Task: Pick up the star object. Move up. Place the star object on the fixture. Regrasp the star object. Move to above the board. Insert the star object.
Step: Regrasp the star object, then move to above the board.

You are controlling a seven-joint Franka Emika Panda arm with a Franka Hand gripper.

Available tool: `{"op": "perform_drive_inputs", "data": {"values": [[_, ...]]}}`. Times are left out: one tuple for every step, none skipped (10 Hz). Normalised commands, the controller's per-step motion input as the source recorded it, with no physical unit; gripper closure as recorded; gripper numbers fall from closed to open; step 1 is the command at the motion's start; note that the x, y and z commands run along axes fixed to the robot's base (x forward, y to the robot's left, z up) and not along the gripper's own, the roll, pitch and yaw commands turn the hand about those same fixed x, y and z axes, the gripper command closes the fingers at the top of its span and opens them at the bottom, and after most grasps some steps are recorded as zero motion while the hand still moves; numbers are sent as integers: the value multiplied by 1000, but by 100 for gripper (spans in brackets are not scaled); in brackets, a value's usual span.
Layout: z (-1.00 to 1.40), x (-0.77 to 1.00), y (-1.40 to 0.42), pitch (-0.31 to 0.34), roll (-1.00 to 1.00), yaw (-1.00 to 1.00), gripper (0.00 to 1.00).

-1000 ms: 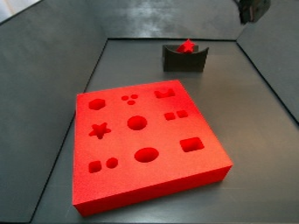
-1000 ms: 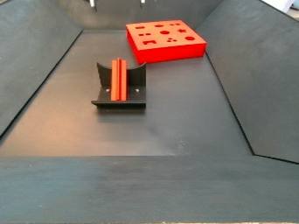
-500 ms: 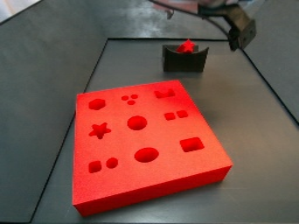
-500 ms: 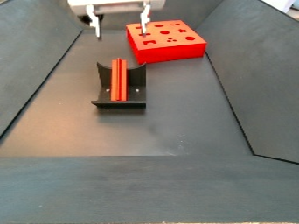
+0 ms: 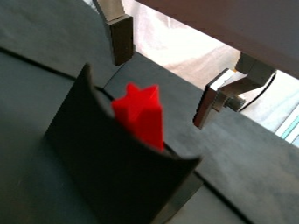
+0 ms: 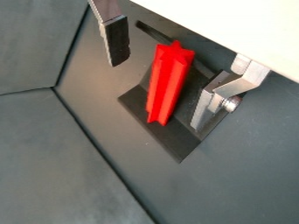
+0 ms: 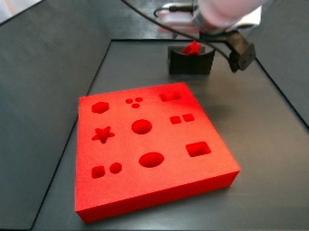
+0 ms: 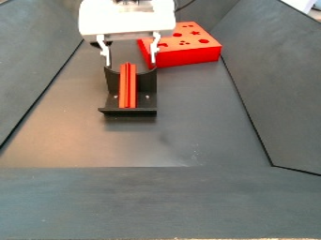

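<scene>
The red star object (image 8: 127, 84) lies along the dark fixture (image 8: 146, 98) on the floor; it also shows in a side view (image 7: 193, 46) and in both wrist views (image 5: 140, 114) (image 6: 167, 83). My gripper (image 8: 127, 52) hangs open just above the far end of the star object, with one finger on either side of it and not touching it. In a wrist view the gripper (image 6: 163, 72) has its fingers (image 6: 114, 39) well apart around the piece. The red board (image 7: 151, 144) with its star-shaped hole (image 7: 104, 134) lies apart from the fixture.
Dark sloping walls enclose the floor in both side views. The board (image 8: 191, 42) lies just behind the gripper in a side view. The fixture's upright wall (image 5: 105, 162) stands close under the fingers.
The gripper has come down from out of view to the fixture and now straddles the star object. The star object and the board have not moved.
</scene>
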Motion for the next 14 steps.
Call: {"op": "perform_drive_inputs", "data": {"values": [[-734, 104, 6, 6, 64, -1, 0], [-553, 85, 0, 7, 59, 12, 0], [-415, 78, -1, 9, 56, 21, 0], [-324, 78, 0, 8, 56, 26, 0], [-193, 38, -12, 20, 51, 34, 0], [-170, 16, -22, 12, 54, 33, 0], [-169, 17, -21, 12, 54, 36, 0], [-169, 17, -21, 12, 54, 37, 0], [0, 0, 0, 0, 0, 0, 100], [1000, -256, -81, 209, 147, 3, 100], [1000, -257, -82, 206, 140, 6, 100], [1000, -249, -79, 173, 82, 40, 100], [1000, -228, -66, 141, -24, 100, 100], [1000, -222, -65, 124, -43, 115, 100]]}}
